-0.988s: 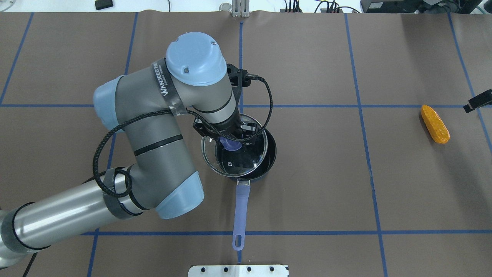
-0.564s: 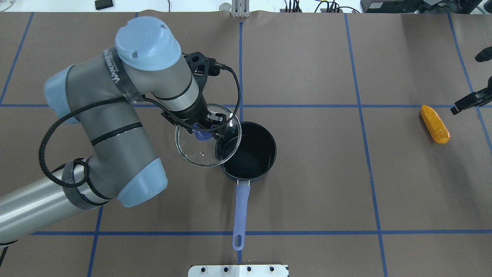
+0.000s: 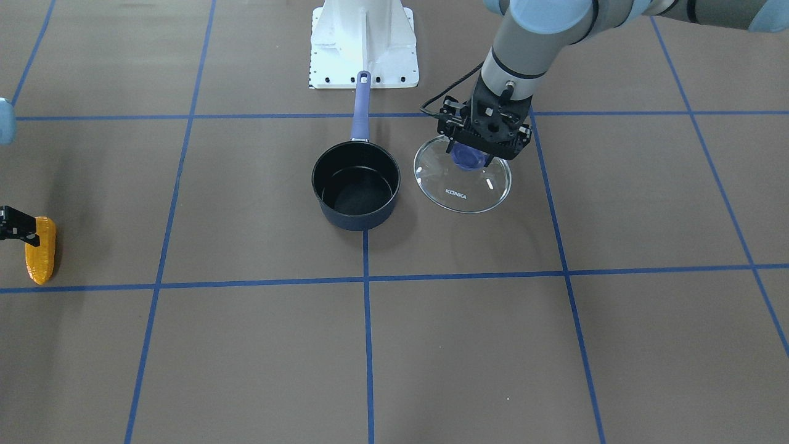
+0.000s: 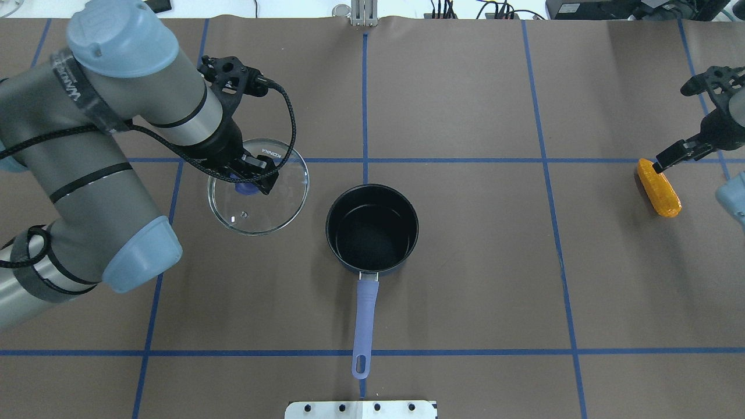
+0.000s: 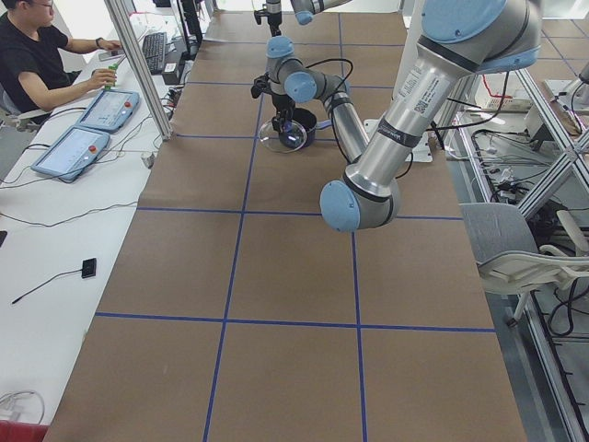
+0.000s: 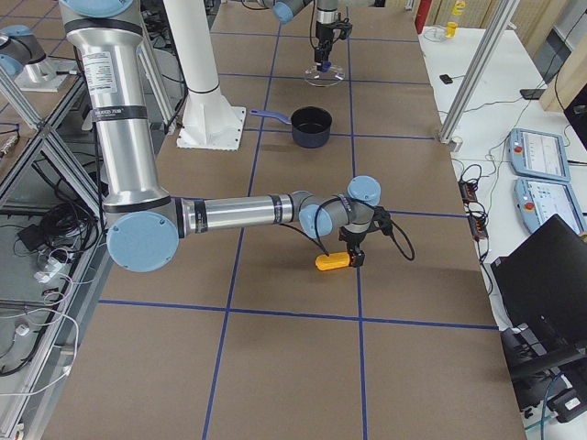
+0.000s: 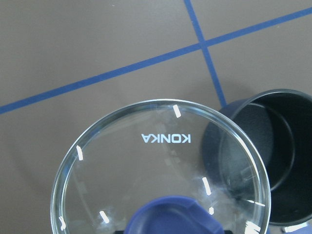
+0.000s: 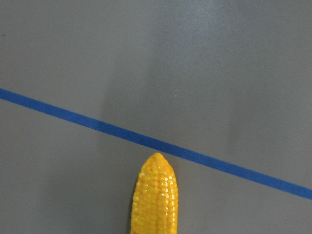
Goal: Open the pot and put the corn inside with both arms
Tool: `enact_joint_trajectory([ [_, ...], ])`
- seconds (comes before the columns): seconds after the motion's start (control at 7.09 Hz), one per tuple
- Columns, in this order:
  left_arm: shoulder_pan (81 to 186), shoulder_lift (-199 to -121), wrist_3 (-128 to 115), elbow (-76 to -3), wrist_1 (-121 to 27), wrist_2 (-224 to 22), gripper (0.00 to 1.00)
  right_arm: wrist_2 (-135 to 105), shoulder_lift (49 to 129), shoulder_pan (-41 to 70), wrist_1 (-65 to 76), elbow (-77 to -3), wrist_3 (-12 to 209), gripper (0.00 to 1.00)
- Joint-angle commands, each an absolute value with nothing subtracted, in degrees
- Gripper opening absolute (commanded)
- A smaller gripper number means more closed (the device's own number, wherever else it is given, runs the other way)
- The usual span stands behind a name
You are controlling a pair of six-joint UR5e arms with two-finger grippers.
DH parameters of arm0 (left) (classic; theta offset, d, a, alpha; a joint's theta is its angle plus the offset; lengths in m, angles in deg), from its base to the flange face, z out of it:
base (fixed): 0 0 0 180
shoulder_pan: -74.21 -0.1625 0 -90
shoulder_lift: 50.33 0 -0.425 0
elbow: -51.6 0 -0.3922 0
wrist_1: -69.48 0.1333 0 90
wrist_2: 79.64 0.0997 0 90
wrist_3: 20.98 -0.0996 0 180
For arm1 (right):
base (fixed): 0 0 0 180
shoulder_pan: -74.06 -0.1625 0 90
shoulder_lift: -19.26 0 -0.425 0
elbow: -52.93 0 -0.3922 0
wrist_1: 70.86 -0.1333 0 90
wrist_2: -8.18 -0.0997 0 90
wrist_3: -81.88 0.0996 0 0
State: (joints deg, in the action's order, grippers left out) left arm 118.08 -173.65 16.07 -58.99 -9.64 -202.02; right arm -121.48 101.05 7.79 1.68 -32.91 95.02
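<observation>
Lid (image 4: 263, 205) is held left of pot (image 4: 372, 230), knob (image 3: 466, 158) clamped in left gripper (image 4: 248, 176). Right gripper (image 4: 669, 158) should be centred across corn (image 4: 659, 189); its fingers are wide open.

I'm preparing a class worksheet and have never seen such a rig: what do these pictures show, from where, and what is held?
These are two jointed robot arms at a brown table marked with blue tape. Two pictures look down on it, one from behind the robot, one facing it; two look along it from its ends; two come from wrist cameras. On the table stand an open dark pot and, far to the robot's right, a yellow corn cob. The left end effector is shut on the purple knob of a glass lid, held beside the pot. The right end effector is at the corn's end; it is wide open.
</observation>
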Motion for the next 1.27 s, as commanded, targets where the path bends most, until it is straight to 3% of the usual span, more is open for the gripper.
enact_joint_trajectory([
  [0.0,122.44,-169.96,9.72,-59.93,-9.62,-206.87,0.60,-117.44,100.21,11.72,1.83,-32.15,95.33,1.00],
  [0.71,128.78,-165.30,-0.57,-59.85,-8.74,-208.05,0.59,-117.41,102.49,13.32,-0.26,-29.95,95.15,0.97],
  [0.99,129.05,-165.20,-1.38,-59.49,-8.74,-208.05,0.59,-117.41,103.20,13.32,-2.12,-30.04,95.16,0.42],
  [1.13,129.14,-165.12,-1.39,-59.49,-8.74,-208.05,0.59,-117.33,103.20,13.32,-2.12,-30.39,95.15,0.24],
])
